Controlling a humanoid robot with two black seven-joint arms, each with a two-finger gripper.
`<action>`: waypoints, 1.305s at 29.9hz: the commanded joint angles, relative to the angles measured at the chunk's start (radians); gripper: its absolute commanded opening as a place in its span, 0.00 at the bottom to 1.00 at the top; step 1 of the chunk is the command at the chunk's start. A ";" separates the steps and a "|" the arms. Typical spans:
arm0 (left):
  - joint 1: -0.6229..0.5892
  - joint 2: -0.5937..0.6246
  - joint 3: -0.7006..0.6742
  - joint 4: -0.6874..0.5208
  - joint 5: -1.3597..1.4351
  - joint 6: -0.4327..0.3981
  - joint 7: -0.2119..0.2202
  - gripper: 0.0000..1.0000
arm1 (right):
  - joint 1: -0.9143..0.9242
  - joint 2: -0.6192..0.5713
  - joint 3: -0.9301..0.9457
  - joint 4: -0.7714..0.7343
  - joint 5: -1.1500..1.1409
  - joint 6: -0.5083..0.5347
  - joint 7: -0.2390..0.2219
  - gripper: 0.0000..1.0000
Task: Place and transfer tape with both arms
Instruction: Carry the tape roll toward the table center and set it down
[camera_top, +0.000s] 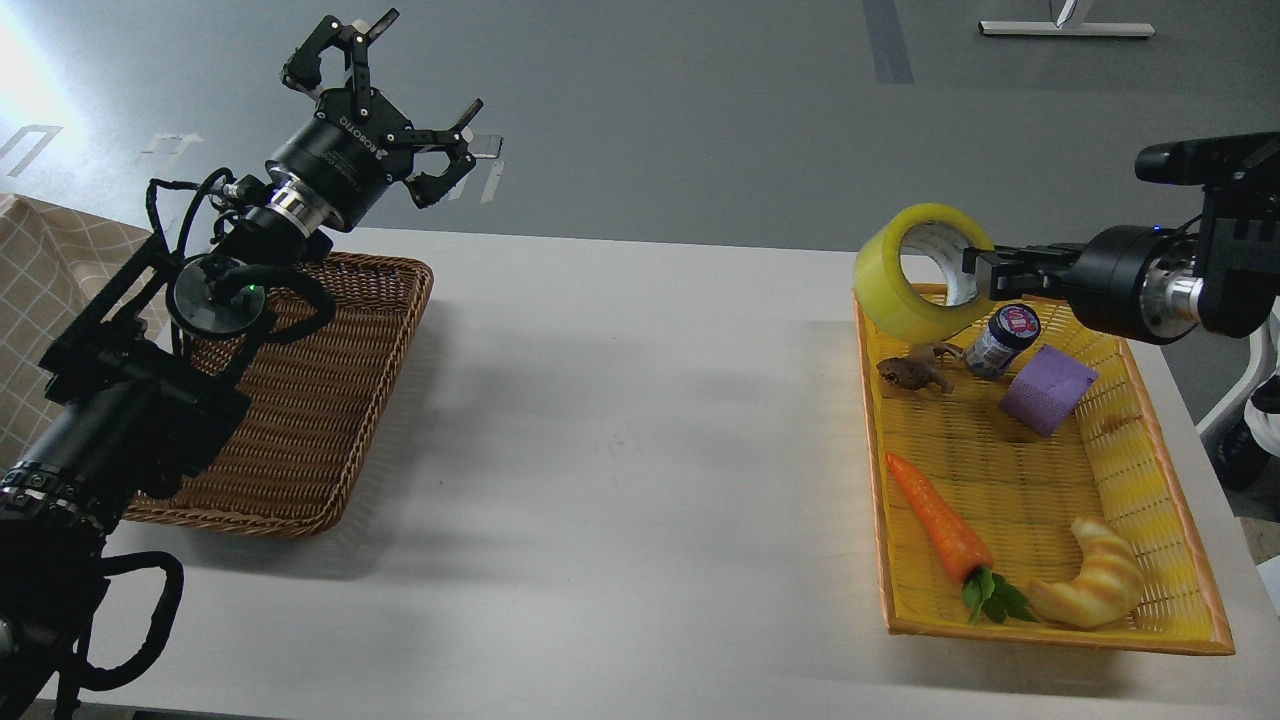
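The roll of yellowish tape (890, 285) hangs in the air above the far left corner of the yellow basket (1175, 520). My right gripper (975, 272) is shut on the tape's right wall, with a finger inside its grey-white core. My left gripper (395, 70) is open and empty, raised high above the far edge of the brown wicker basket (330, 420) at the table's left.
The yellow basket holds a brown toy animal (910, 372), a small jar (1000, 340), a purple block (1047, 390), a carrot (935, 520) and a croissant toy (1095, 585). A white table (620, 470) lies between the two baskets. A checked cloth (40, 290) is at far left.
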 joint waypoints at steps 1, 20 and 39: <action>-0.001 0.002 0.000 0.000 -0.001 0.000 0.000 0.98 | 0.005 0.082 -0.002 -0.013 -0.052 0.000 -0.001 0.00; 0.001 0.002 -0.011 0.000 -0.001 0.000 0.000 0.98 | 0.102 0.408 -0.220 -0.195 -0.171 0.000 0.000 0.00; 0.002 0.001 -0.012 0.000 -0.004 0.000 -0.001 0.98 | 0.097 0.552 -0.331 -0.312 -0.167 0.000 0.005 0.00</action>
